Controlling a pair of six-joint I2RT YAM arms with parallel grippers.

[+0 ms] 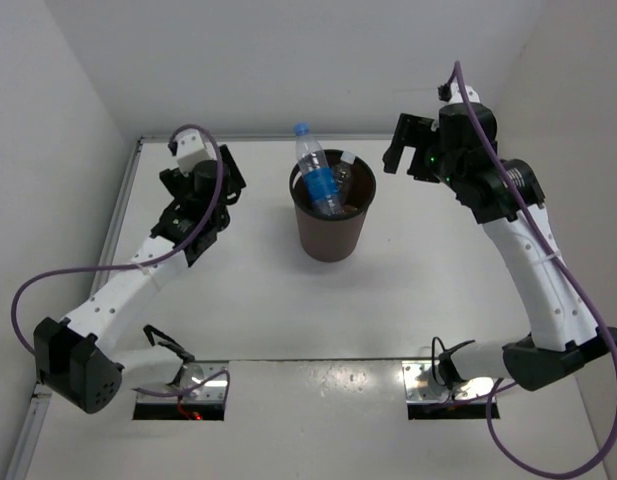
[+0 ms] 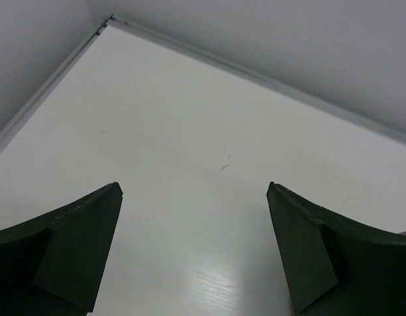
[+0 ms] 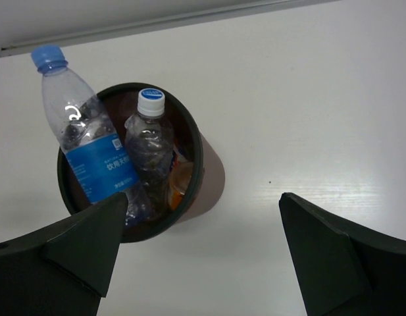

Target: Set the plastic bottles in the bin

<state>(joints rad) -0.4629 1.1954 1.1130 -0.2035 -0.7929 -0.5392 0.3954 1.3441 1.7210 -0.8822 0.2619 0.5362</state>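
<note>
Left gripper (image 2: 193, 188) was found at the far left of the bench (image 1: 288, 310), well apart from the bin (image 1: 331, 240), its jaws spread wide with nothing between them; its wrist view showed only bare bench surface and the far-left corner. The bin stood upright at the middle of the bench, toward the far side. A blue-labelled bottle (image 1: 316, 180) with a blue cap leaned inside it against the left rim, neck and cap rising clear above the rim. Just beside it, to the right, a white-capped clear bottle (image 3: 150, 148) stood inside the bin, cap near rim level. An orange bottle (image 3: 179, 181) was partly visible lower down, to the right of the clear one. A fourth bottle could not be made out. Right gripper (image 3: 203, 196) hung raised above the bench to the right of the bin, jaws spread and gripping nothing.
</note>
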